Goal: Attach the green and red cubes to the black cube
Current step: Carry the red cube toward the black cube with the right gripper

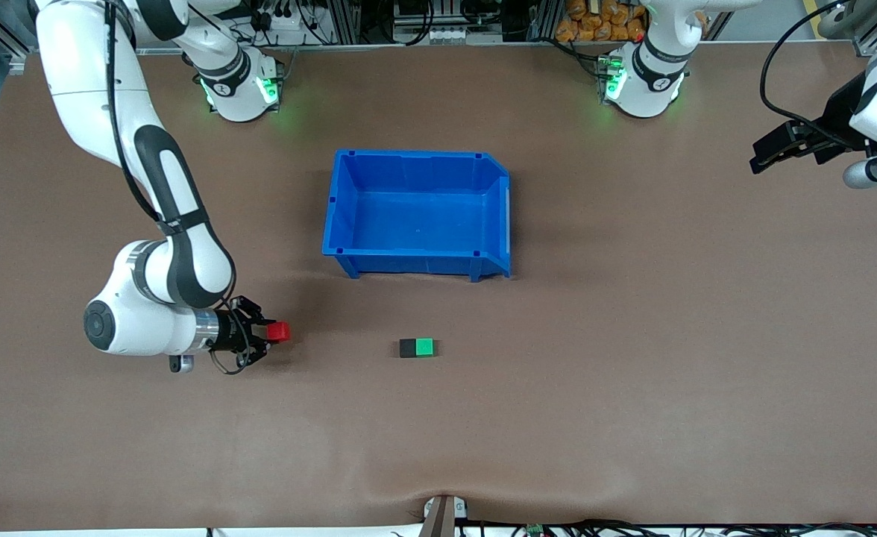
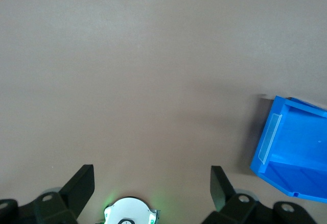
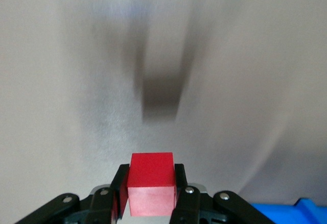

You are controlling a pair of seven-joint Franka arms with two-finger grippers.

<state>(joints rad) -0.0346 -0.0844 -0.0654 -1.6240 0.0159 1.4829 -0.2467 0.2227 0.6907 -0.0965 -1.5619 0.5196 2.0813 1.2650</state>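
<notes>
The black cube sits on the brown table, nearer to the front camera than the blue bin. The green cube sits against its side that faces the left arm's end; the two touch. My right gripper is over the table toward the right arm's end and is shut on the red cube. In the right wrist view the red cube sits squarely between the right gripper's fingers, above bare table. My left gripper waits raised at the left arm's end, open and empty.
The blue bin stands empty in the middle of the table, farther from the front camera than the cubes; it also shows in the left wrist view. The two arm bases stand along the table's top edge.
</notes>
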